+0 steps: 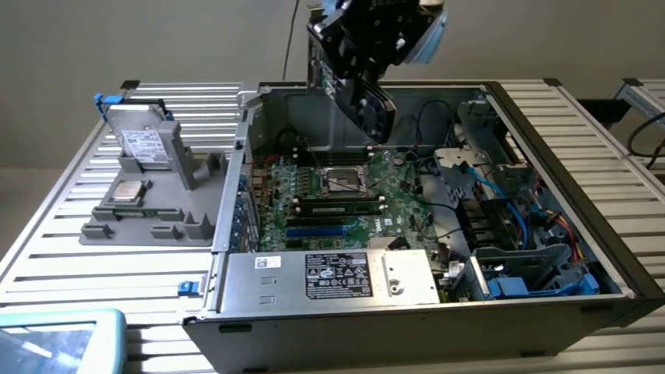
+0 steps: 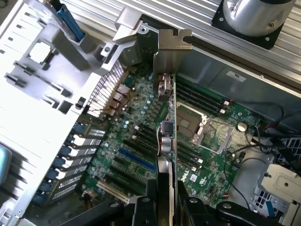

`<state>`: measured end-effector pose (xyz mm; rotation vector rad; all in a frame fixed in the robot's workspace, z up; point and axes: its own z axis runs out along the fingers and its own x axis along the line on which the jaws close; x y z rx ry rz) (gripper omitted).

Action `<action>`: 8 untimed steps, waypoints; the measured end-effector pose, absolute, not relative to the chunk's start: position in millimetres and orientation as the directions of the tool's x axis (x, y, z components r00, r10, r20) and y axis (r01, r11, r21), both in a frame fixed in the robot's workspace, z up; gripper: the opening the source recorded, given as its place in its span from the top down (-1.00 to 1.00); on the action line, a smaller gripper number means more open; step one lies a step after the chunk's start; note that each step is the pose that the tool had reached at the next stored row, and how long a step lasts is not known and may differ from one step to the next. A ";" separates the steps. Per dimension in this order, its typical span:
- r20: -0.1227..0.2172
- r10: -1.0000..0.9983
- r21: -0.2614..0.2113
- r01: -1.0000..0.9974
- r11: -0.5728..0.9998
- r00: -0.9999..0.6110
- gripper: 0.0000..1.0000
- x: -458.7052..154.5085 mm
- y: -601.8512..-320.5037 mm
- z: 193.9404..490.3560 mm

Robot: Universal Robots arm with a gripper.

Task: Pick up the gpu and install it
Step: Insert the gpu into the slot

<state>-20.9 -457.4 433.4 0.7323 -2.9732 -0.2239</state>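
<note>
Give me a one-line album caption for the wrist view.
The robot's hand holds the gpu edge-on above the motherboard of the open computer case.

The fingers (image 2: pixel 190 209) ran off the wrist view's edge and covered the near end of the gpu (image 2: pixel 165 89). Print on the label (image 1: pixel 335 275) of the silver box (image 1: pixel 265 290) was too small to read.

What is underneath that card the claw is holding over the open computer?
Under the card, gripped in the claw, lies the green main board with its square chip socket and a blue slot. The card's edge hides a strip of board beneath it.
</note>
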 end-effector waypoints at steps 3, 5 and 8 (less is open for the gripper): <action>0.034 -0.515 0.158 -0.504 0.849 -0.857 0.47 -21.0 -457.4 433.3; 0.034 -0.545 0.158 -0.534 0.830 -0.837 0.47 -20.9 -457.4 433.1; 0.034 -0.590 0.158 -0.578 0.800 -0.807 0.47 -20.9 -457.4 433.0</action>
